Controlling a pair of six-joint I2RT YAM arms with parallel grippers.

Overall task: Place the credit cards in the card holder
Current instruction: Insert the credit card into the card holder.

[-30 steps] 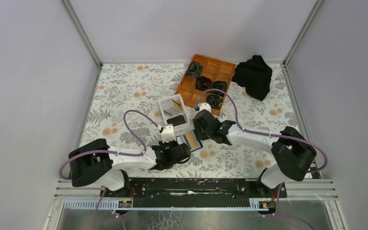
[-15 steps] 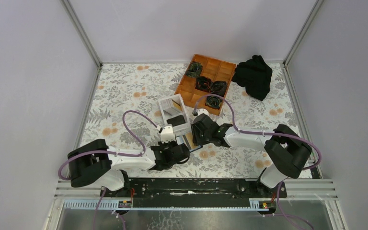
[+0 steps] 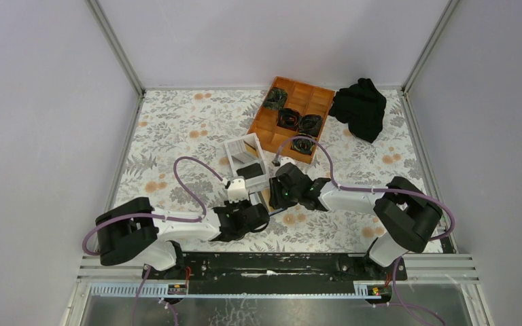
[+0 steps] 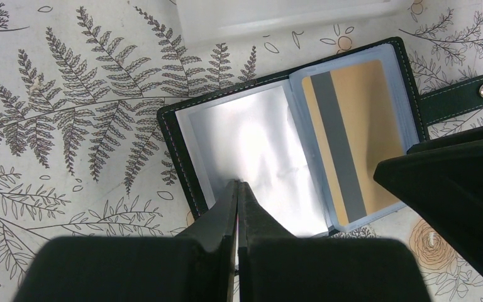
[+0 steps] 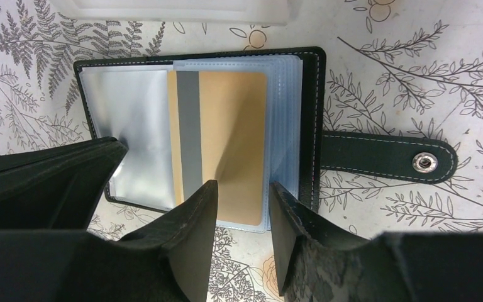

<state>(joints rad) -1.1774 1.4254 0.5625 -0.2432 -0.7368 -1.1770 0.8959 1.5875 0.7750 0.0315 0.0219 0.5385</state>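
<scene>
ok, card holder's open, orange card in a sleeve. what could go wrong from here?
The shut left gripper seems to pin only the empty clear page; if it slips, the card holder may slide or fold.
The open right gripper straddles the lower edge of the orange card; closing might pinch the sleeve too and drag the card out.

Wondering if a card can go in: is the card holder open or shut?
Open. The card holder lies spread flat, clear sleeves exposed, showing an orange-tan card, strap tab unfastened.
</scene>
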